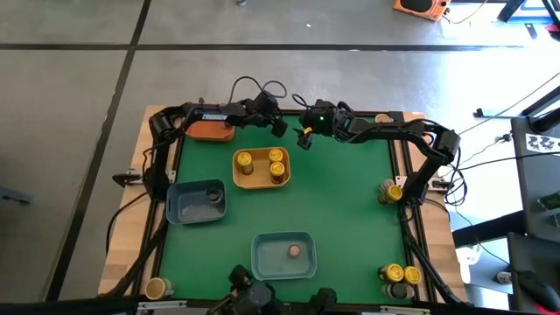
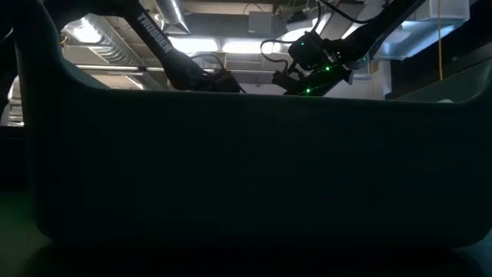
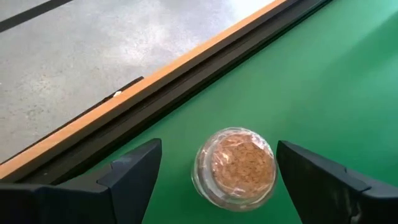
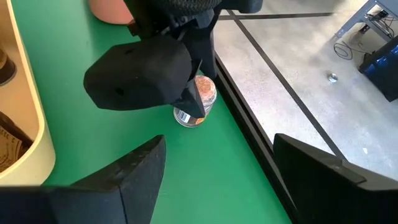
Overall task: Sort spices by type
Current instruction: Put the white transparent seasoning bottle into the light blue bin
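Nearest the yellow tray (image 1: 260, 183), which held three yellow-lidded jars (image 1: 277, 168), the right gripper (image 4: 214, 155) hung wide and empty just beyond its far edge. Farther on, by the table's far rail (image 3: 186, 81), the left gripper (image 3: 217, 171) stood spread around a cork-lidded jar (image 3: 237, 167), not gripping it.

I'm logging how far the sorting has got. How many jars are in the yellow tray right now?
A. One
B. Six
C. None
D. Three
D: the view from above shows three yellow-lidded jars inside the yellow tray, one toward the left arm's side and two toward the right arm's.
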Controlling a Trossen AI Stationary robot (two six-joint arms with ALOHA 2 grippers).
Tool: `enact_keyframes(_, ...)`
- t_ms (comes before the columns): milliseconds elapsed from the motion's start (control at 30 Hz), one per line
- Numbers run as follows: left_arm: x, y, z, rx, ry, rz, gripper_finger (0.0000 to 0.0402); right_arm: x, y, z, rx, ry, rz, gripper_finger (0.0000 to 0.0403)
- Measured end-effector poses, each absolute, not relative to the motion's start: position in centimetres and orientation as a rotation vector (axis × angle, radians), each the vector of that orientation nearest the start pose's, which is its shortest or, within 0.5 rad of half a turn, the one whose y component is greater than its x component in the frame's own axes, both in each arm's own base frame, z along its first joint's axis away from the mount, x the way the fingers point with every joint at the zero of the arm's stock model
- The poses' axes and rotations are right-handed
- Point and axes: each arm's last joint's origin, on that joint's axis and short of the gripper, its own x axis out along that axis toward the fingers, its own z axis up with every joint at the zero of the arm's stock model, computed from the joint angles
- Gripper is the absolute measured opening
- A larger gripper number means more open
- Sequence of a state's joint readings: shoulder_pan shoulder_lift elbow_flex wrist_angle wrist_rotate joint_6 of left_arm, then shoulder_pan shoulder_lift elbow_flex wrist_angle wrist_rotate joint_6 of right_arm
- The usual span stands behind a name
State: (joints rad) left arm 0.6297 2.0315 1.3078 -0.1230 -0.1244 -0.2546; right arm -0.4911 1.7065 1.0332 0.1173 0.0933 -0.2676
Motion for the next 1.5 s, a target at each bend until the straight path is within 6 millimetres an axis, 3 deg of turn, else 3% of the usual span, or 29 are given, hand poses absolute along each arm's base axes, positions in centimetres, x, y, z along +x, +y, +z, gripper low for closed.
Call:
enact_keyframes(533, 34.1, 25.5, 14.5, -0.385, 0.772, 0.848, 0.0311, 32.2, -17.5, 20.7, -0.140, 0.633, -0.489, 0.0296)
enact_keyframes(933, 34.2, 25.3, 14.5, -0.370, 0.788, 0.799, 0.0177, 32.2, -17.5, 20.8, -0.140, 0.632, -0.488, 0.0296)
enact_keyframes(1133, 34.4, 24.9, 14.5, -0.347, 0.797, 0.780, 0.0171, 32.2, -17.5, 20.7, -0.139, 0.636, -0.488, 0.0296)
enact_keyframes(1300, 34.7, 24.0, 15.9, -0.329, 0.785, 0.763, 0.0172, 32.2, -17.5, 20.7, -0.139, 0.637, -0.488, 0.0296)
enact_keyframes(1500, 34.5, 22.1, 19.9, -0.279, 0.735, 0.771, 0.0175, 32.2, -17.5, 20.7, -0.139, 0.637, -0.488, 0.0296)
